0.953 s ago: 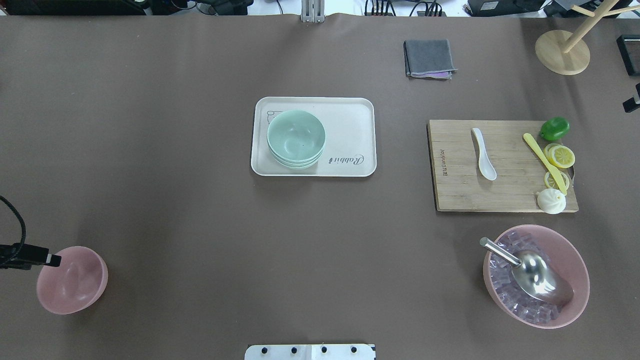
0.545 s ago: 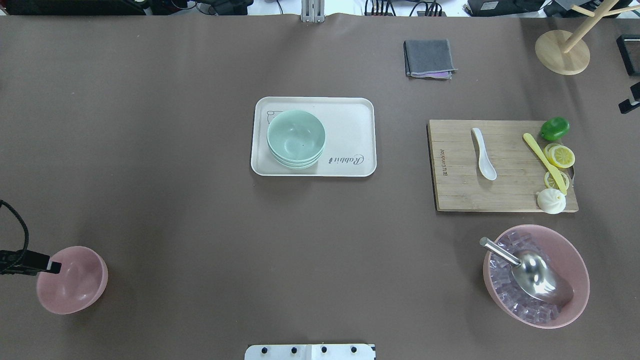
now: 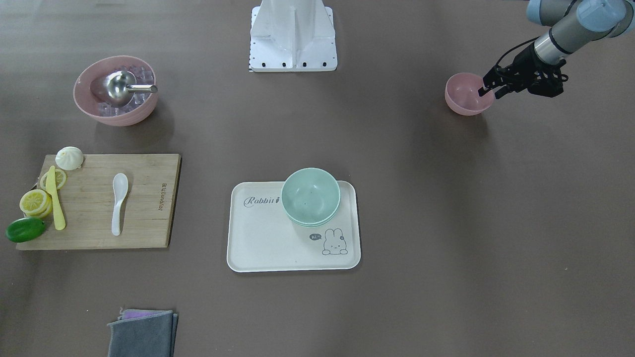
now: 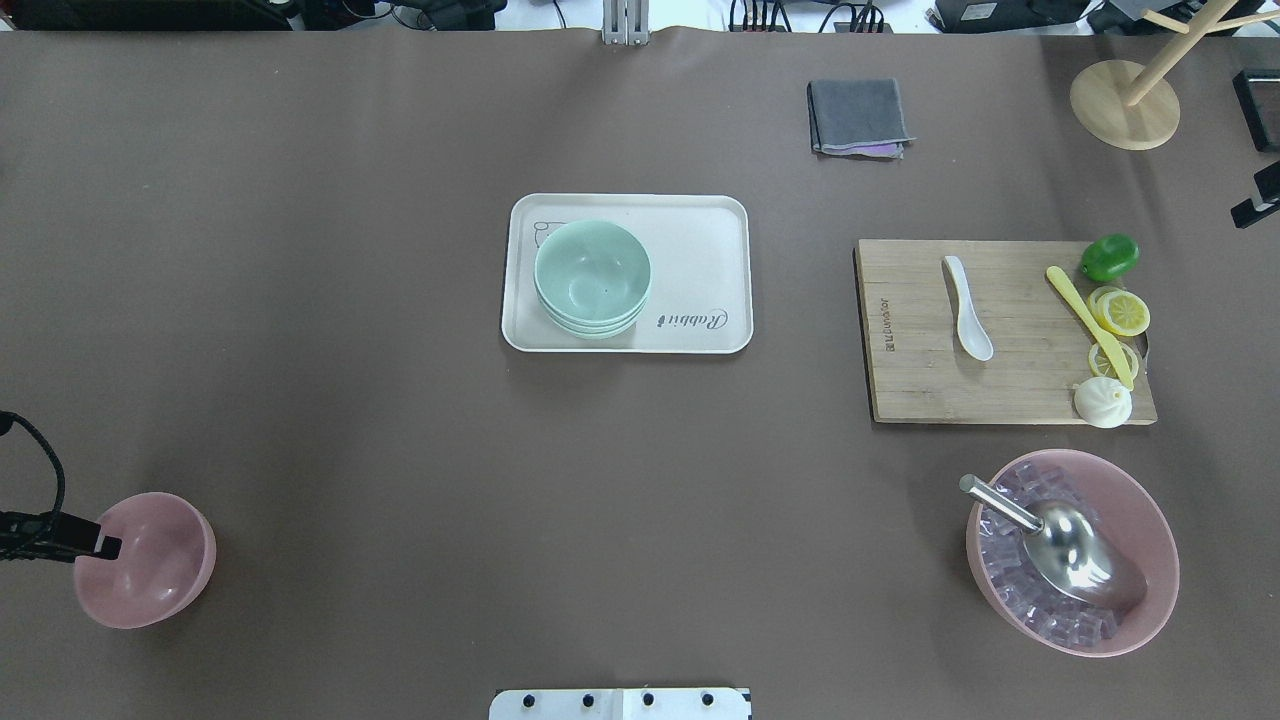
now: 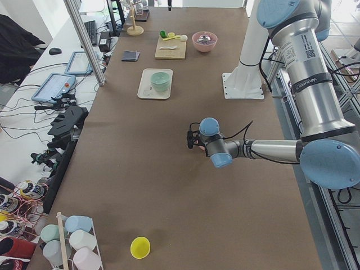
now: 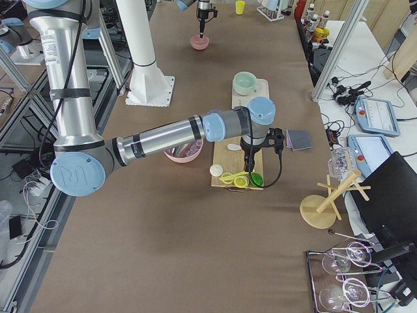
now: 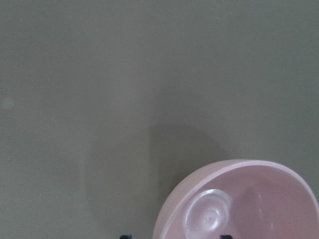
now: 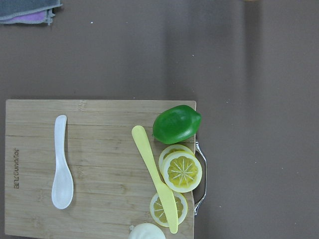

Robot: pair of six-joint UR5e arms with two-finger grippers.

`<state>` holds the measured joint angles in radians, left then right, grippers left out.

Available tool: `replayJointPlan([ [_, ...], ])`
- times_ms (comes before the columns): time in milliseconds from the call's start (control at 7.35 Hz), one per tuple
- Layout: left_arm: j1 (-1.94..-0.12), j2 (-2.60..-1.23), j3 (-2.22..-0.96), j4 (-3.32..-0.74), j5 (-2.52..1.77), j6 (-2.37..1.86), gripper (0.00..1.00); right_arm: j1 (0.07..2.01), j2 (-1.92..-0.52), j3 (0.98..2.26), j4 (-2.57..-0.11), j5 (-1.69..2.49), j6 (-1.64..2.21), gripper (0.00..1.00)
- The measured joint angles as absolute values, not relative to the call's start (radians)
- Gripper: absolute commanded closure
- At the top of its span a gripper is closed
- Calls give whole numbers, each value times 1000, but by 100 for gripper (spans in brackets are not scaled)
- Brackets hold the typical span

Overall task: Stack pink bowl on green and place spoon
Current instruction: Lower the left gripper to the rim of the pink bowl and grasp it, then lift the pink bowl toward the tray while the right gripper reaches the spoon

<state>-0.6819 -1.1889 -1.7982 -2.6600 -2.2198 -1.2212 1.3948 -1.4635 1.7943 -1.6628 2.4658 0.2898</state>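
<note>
The small dusty-pink round bowl [image 4: 150, 565] stands upright on the left part of the brown tabletop [image 4: 400, 450], nearer the robot-side edge than the far edge, and a broad run of tabletop lies between it and the cream rectangular tray [image 4: 700, 240] at the middle. The left gripper [image 3: 488, 92] reaches the bowl's outer left rim with its jaws parted, one either side of the wall, not clamped on it. The pale mint-green round bowl [image 4: 592, 272] tops a short stack on the tray's left half, the tray's right half bare. The short white pearly spoon [image 4: 966, 305] lies flat on the left half of the wooden cutting board [image 4: 1020, 390], on the right part of the tabletop, handle toward the far edge, wood showing all round it and the yellow plastic knife [image 4: 1088, 322] well apart near the board's right edge. The right gripper [image 4: 1258, 197] hangs above the tabletop's right part, and I cannot tell how its jaws stand. Compared with a second ago, the left gripper has slid toward the robot-side edge along the bowl's rim, the right one has crept slightly inward, and bowls and spoon lie where they were
</note>
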Motion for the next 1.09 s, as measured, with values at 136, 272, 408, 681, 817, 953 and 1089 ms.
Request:
replayJointPlan([
  [136, -678, -1190, -1795, -2660, -2220, -1222, 100, 1395, -1463, 1796, -1663, 2467, 290, 1],
  [272, -676, -1190, -1797, -2660, -2220, -1223, 100, 1394, -1462, 1797, -1663, 2468, 290, 1],
  [408, -678, -1188, -1804, -2660, -2222, -1224, 100, 1394, -1462, 1797, -1663, 2468, 290, 1],
  [681, -693, -1184, -1835, -2660, -2240, -1232, 100, 1394, -1464, 1797, -1663, 2467, 290, 2],
  [817, -717, -1188, -1852, -2659, -2278, -1252, 100, 1394, -1464, 1797, -1663, 2467, 290, 2],
  [953, -766, -1210, -1866, -2657, -2342, -1283, 100, 1390, -1462, 1796, -1663, 2464, 290, 2],
  [1089, -819, -1253, -1871, -2647, -2391, -1319, 100, 1374, -1455, 1796, -1663, 2456, 295, 2],
])
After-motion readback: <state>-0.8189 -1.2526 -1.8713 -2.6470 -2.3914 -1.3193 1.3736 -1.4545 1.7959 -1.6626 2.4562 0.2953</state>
